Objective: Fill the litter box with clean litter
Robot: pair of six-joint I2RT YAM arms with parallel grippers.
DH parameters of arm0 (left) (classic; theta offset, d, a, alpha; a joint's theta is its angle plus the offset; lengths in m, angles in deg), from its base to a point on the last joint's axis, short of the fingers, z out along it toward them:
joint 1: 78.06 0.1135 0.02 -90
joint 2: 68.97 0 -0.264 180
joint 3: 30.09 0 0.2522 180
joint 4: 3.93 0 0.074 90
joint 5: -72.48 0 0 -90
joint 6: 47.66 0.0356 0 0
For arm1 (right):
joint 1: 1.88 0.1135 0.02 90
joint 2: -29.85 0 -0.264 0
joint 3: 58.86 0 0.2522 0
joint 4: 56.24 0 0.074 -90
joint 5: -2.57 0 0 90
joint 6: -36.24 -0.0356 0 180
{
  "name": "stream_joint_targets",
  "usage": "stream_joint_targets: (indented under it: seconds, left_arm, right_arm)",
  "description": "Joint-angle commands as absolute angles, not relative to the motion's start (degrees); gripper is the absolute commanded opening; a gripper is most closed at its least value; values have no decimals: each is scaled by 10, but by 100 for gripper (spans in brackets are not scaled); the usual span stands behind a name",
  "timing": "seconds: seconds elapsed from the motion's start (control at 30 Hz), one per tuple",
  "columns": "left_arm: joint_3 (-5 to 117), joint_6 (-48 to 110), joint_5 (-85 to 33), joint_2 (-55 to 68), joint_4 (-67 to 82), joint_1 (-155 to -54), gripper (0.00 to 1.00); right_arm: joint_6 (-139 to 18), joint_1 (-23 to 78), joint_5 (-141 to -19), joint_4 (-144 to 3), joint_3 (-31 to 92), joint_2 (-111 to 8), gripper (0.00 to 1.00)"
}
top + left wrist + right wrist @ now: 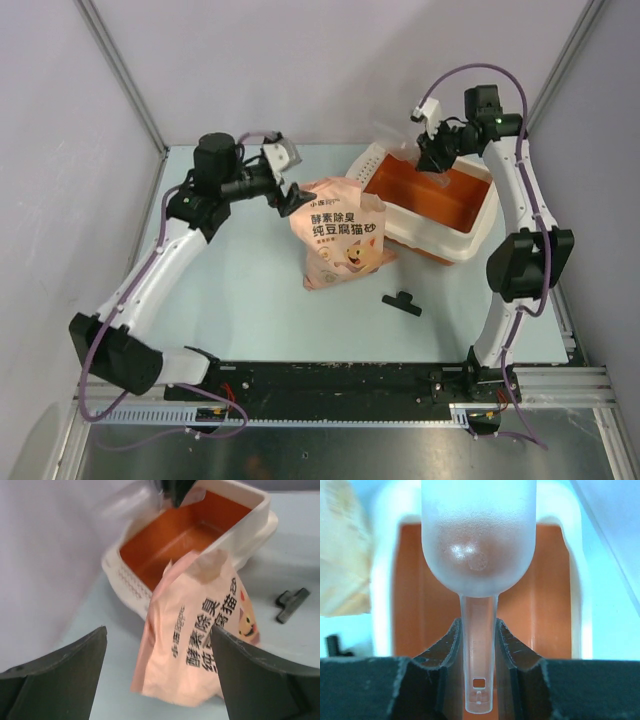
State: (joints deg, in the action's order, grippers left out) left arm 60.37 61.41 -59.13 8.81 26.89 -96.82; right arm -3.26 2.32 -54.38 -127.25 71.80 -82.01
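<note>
The litter box [425, 230], cream-white outside and orange inside, stands at the right of the table with its perforated ledge at the far left end. No clean litter shows in it. My right gripper [432, 158] hovers over its far end, shut on the handle of a clear plastic scoop [478, 540]; the box's orange floor [545, 610] lies below. I see no granules in the scoop. A pink printed bag [340, 235] leans against the box. My left gripper [292, 197] is open just left of the bag's top, and the bag [200, 640] lies ahead of the jaws.
A small black clip [402, 301] lies on the table in front of the bag; it also shows in the left wrist view [292, 604]. Grey walls close in the back and both sides. The arm bases stand at the near edge.
</note>
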Motion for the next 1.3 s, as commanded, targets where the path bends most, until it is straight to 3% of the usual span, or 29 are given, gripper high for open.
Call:
stream_joint_targets:
  seconds: [0.0,0.13,0.33,0.73,1.1,1.2,1.23,1.27]
  left_arm:
    - [629,952,-536,26,256,-1041,88]
    - [611,1110,-504,16,241,-1060,86]
    - [515,1275,-483,-42,127,-1102,85]
    - [443,1379,-471,-72,101,-1177,76]
    - [428,1424,-477,-46,100,-1212,40]
    - [410,1427,-468,-51,101,-1223,21]
    - [406,1418,-464,-53,100,-1224,3]
    - [401,1409,-458,-55,101,-1228,0]
  right_arm:
    - [-76,41,-411,-1365,785,-739,0]
    - [-103,77,-326,-1424,754,-707,0]
    - [-144,131,-293,-1423,636,-629,0]
    - [-176,167,-269,-1422,587,-600,0]
    - [-182,207,-297,-1413,566,-584,0]
    - [-191,203,-305,-1404,569,-587,0]
    - [-210,199,-306,-1400,570,-587,0]
    - [-221,190,-306,-1387,572,-587,1]
